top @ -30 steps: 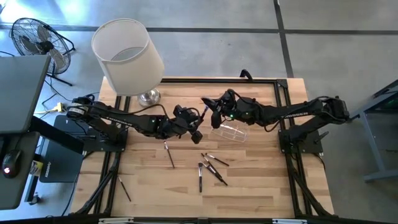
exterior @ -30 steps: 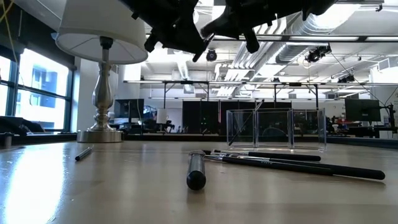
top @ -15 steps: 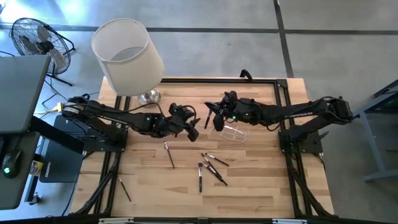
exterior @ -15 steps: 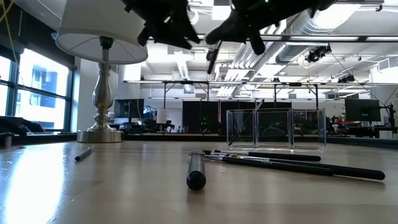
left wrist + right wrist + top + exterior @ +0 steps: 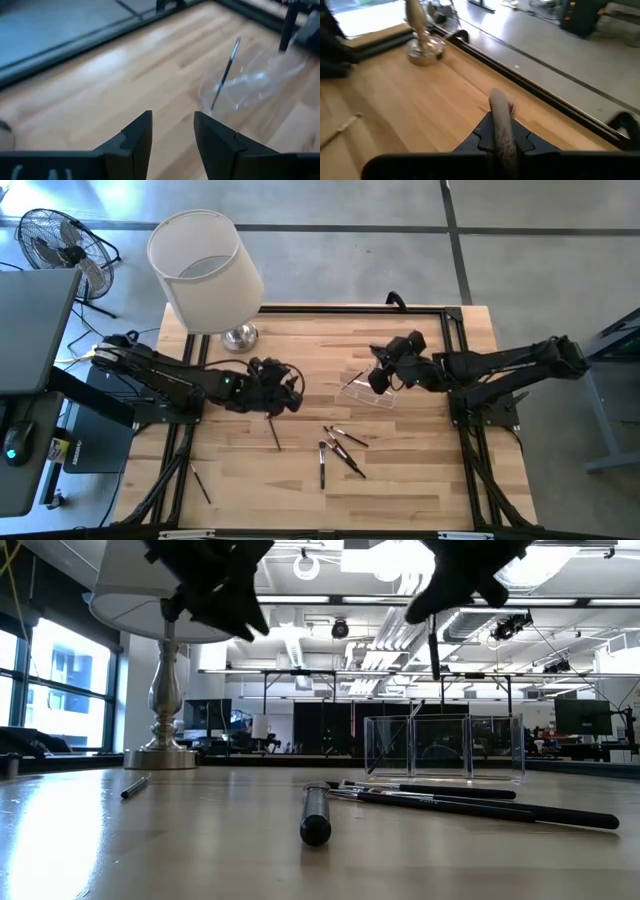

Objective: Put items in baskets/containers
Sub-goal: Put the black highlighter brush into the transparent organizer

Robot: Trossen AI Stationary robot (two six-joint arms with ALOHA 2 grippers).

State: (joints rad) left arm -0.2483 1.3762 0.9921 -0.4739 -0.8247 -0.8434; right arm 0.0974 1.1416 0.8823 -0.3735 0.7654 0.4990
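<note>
Leftmost, the lamp [image 5: 205, 275] stands at the desk's [image 5: 420, 480] far left corner, clear of the work. Just right of its base hangs the left tool [image 5: 283, 388], raised over bare wood with its fingers [image 5: 137, 137] apart and nothing between them — free, I judge, to go for another brush. One brush [image 5: 271, 427] lies right below it, and a loose cluster [image 5: 340, 450] sits further right toward the desk's middle.

Next comes the clear box [image 5: 370, 391], with one brush [image 5: 225, 74] leaning up out of it. Above its right end hovers the right tool [image 5: 383, 376], clamped together on a brush [image 5: 501, 120] that hangs down, probably so it can drop straight through the open top.

Room looks generous: the arms are well apart, the near half is open apart from the brushes, and the box sits well in from the edges.
</note>
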